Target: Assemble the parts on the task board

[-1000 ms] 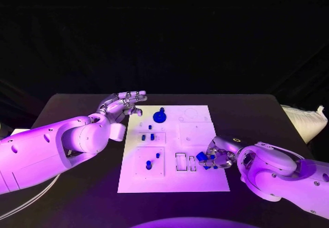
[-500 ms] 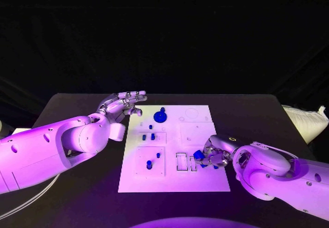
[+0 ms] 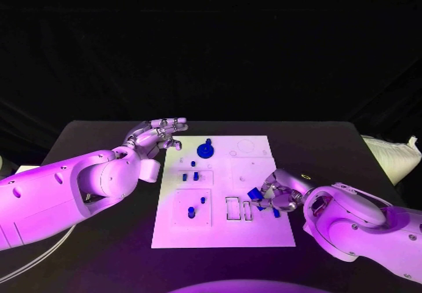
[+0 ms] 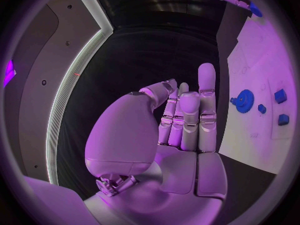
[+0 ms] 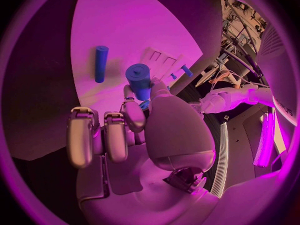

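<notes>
Part [image 5: 139, 80] half-hidden in right hand [image 3: 274, 196]

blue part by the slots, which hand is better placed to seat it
Right. The right hand already holds the blue part over the task board near the slots; the left hand hovers open off the board's far corner.

A black table [image 3: 97, 140] stands before a dark backdrop, purple-lit.

Right robot hand [image 3: 280, 196] with blue part [image 3: 256, 194], slightly higher.
</notes>
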You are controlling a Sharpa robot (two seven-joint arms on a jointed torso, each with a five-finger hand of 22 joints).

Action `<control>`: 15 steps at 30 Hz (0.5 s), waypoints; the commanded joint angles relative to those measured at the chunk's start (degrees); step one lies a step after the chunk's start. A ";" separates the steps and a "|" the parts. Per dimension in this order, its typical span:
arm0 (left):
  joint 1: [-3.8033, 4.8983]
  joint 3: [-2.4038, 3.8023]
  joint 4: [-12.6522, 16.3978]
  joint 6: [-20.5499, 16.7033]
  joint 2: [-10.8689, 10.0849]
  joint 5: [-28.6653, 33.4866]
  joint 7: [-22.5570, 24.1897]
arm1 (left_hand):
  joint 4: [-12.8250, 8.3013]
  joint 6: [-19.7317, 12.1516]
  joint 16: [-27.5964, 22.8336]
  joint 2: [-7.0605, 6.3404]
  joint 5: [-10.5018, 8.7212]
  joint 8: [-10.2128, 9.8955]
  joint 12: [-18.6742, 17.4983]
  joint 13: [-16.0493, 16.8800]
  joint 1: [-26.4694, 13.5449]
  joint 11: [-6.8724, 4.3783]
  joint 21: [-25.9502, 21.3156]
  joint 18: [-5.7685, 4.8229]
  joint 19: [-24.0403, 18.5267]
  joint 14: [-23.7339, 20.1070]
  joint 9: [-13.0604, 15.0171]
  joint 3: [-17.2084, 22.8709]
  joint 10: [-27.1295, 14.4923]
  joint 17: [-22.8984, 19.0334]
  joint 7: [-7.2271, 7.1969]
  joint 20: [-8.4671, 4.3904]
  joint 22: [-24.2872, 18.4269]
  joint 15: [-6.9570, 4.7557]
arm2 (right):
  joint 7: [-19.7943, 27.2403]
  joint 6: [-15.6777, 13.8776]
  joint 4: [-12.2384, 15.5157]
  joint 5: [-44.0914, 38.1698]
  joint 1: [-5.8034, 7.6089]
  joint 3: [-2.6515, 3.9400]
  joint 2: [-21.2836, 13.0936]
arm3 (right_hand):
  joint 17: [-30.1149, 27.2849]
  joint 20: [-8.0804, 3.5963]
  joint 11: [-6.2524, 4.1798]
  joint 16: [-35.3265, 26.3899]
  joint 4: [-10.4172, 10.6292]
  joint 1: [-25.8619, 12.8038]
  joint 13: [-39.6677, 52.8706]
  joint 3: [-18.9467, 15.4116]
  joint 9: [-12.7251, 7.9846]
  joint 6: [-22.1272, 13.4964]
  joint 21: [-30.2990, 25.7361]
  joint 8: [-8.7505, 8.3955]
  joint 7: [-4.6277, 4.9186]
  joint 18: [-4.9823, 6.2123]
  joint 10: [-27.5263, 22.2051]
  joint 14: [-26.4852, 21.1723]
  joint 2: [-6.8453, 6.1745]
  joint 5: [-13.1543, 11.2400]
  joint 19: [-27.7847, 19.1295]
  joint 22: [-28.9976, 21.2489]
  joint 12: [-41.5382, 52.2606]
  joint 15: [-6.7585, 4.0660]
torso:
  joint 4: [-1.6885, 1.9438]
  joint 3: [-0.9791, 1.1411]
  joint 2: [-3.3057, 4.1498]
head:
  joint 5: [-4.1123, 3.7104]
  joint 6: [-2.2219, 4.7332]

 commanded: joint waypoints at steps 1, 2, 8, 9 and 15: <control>0.02 0.02 0.15 1.27 0.06 0.16 0.15 | -0.10 -0.46 0.05 0.53 -0.38 0.16 0.06 -0.05 -0.20 0.00 -0.29 0.56 -0.40 -0.33 -0.03 -0.28 -0.44 -0.08 0.11 -0.19 -0.06 0.12 | -0.39 -2.60 0.64 5.27 0.09 0.00 0.32 | 10.81 -0.54 -1.37 0.40 0.10 3.37 17.44 0.18 1.07 0.52 0.36 0.04 -0.52 -0.34 1.76 5.18 3.96 0.50 1.80 3.11 8.61 -0.38 | 0.08 0.04 0.03 | 0.02 0.03; 0.02 0.02 0.15 1.28 0.07 0.16 0.14 | -0.10 -0.46 0.05 0.53 -0.38 0.16 0.06 -0.05 -0.20 0.00 -0.29 0.56 -0.40 -0.33 -0.03 -0.28 -0.44 -0.08 0.11 -0.19 -0.06 0.12 | -0.38 -2.56 0.73 5.73 0.12 0.01 0.49 | 10.80 -0.55 -1.36 0.40 0.14 3.32 17.46 0.17 1.10 0.51 0.37 0.05 -0.51 -0.34 1.77 5.18 3.94 0.60 1.80 3.11 8.62 -0.38 | 0.10 0.03 0.03 | 0.04 0.01; 0.02 0.02 0.17 1.37 0.11 0.16 0.09 | -0.10 -0.46 0.05 0.53 -0.38 0.16 0.06 -0.05 -0.20 0.00 -0.29 0.56 -0.40 -0.33 -0.03 -0.28 -0.44 -0.08 0.11 -0.19 -0.06 0.12 | -0.35 -0.93 0.68 8.48 0.22 0.01 2.62 | 10.85 -0.56 -1.29 0.43 0.77 2.53 17.51 -0.07 1.32 0.37 0.36 0.01 -0.42 -0.34 1.78 5.19 3.78 0.99 1.79 3.10 8.50 -0.34 | 0.18 -0.05 0.05 | -0.02 -0.12; 0.02 0.02 0.17 1.37 0.12 0.16 0.09 | -0.10 -0.46 0.05 0.53 -0.38 0.16 0.06 -0.05 -0.20 0.00 -0.29 0.56 -0.40 -0.33 -0.03 -0.28 -0.44 -0.08 0.11 -0.19 -0.06 0.12 | -0.37 -0.52 0.58 8.71 0.22 0.00 2.94 | 10.83 -0.56 -1.26 0.42 1.04 2.21 17.52 -0.15 1.38 0.34 0.36 0.00 -0.39 -0.34 1.79 5.18 3.82 1.04 1.80 3.11 8.47 -0.32 | 0.20 -0.03 0.05 | -0.01 -0.11; 0.02 0.02 0.21 1.39 0.16 0.16 0.07 | -0.10 -0.46 0.05 0.53 -0.38 0.16 0.06 -0.05 -0.20 0.00 -0.29 0.56 -0.40 -0.33 -0.03 -0.28 -0.44 -0.08 0.11 -0.19 -0.06 0.12 | -0.56 1.92 -0.34 9.43 0.14 -0.08 5.09 | 10.90 -0.55 -1.39 0.46 2.38 -1.19 17.52 -1.05 2.12 1.01 0.44 0.41 -0.61 -0.36 1.85 5.19 4.43 2.81 1.83 3.24 8.08 -0.37 | 0.22 0.02 0.07 | 0.12 -0.15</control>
